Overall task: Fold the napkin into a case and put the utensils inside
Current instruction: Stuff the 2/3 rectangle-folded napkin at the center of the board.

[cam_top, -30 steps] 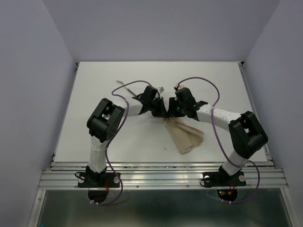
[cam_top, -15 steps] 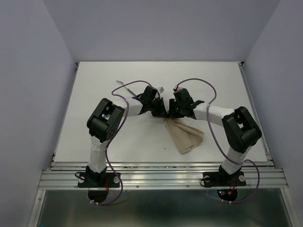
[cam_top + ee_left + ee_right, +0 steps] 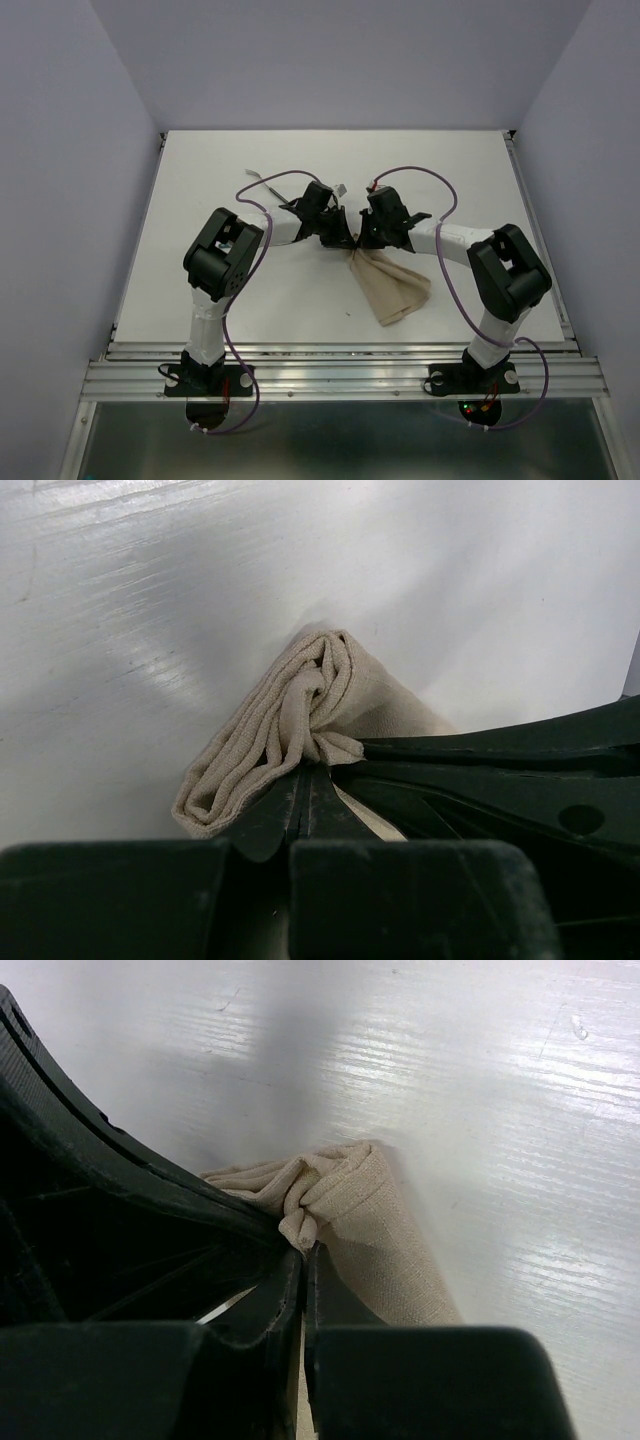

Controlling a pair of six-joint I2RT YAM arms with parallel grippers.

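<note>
The beige napkin [image 3: 392, 285] lies folded and crumpled on the white table [image 3: 220, 290], right of centre. Both grippers meet at its far left corner. My left gripper [image 3: 343, 240] is shut, its tips [image 3: 305, 772] pinching a bunched fold of the napkin [image 3: 260, 750]. My right gripper [image 3: 361, 238] is shut too, its tips [image 3: 306, 1248] nipping a small knob of the napkin [image 3: 385, 1250]. The cloth is gathered into ridges between the two sets of black fingers. A slim pale-grey piece that looks like the utensils [image 3: 256, 177] lies at the back left.
Purple cables [image 3: 448, 205] loop over both arms above the table. The left arm's elbow [image 3: 222, 252] and the right arm's elbow [image 3: 510, 272] stand to either side of the napkin. Lavender walls enclose the table on three sides.
My right gripper has gone from half open to shut on the napkin's corner, and its arm has shifted slightly left. The left gripper has kept its hold without moving.
</note>
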